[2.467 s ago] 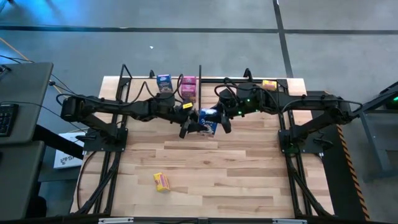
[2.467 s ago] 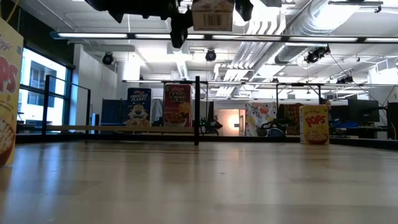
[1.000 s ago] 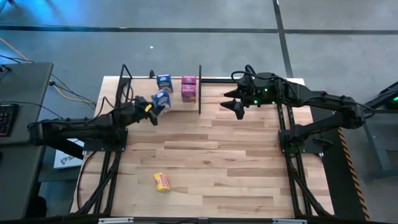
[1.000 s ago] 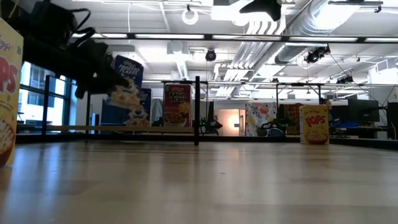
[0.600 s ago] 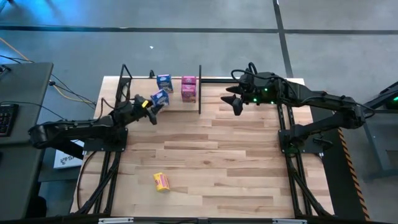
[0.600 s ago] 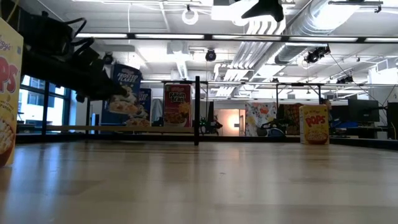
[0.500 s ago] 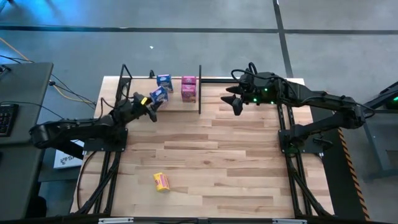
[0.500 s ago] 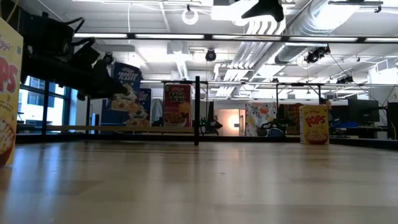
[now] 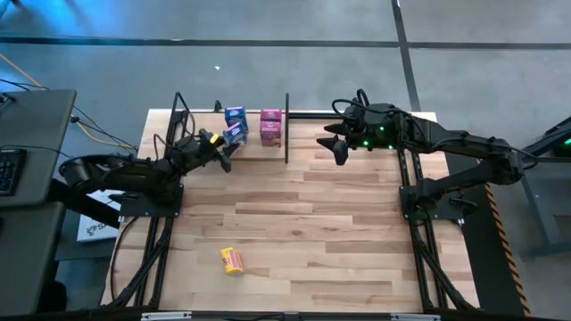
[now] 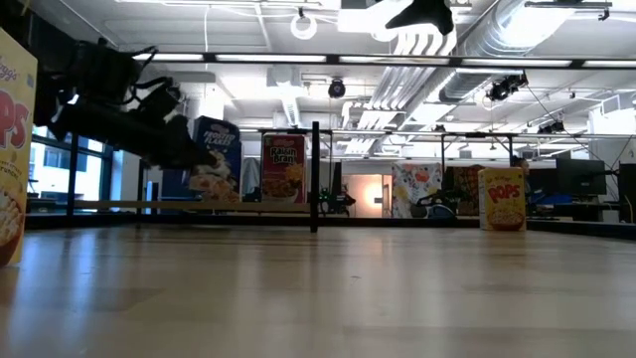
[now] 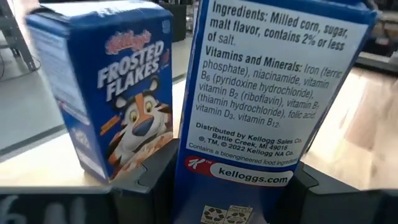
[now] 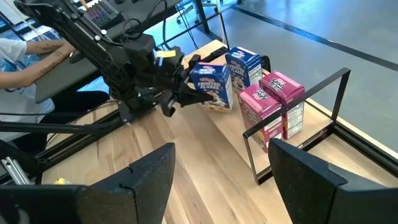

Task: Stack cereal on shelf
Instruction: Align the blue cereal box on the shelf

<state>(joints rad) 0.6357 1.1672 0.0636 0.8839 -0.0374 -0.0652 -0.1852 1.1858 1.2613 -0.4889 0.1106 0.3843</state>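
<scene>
Blue box [image 9: 235,134] in your left gripper [image 9: 223,143] is the piece to watch: it hangs tilted at the shelf's [image 9: 205,152] front edge, its long axis leaning toward the second blue box [image 9: 235,116], which stands upright on the shelf just behind it. The left wrist view shows the two side by side, apart by a narrow gap, with the held box's side panel [image 11: 267,93] facing the camera and the standing one [image 11: 109,93] beyond it. Your left jaws are clamped partway closed on the held box's lower end.

Next along the shelf stand the two pink boxes [image 9: 270,125], close together, with a black post [image 9: 286,125] just past them. So the free spot for your box looks to be directly in front of, or on top of, the standing blue one; I judge you need to bring it upright first.

Your right gripper [image 9: 337,147] hovers above the table to the right of the shelf, jaws wide apart and holding nothing, well away from the blue pair. The left arm is plainly the nearer one.

One yellow box [image 9: 231,259] lies on the table, well apart, near the front edge.
</scene>
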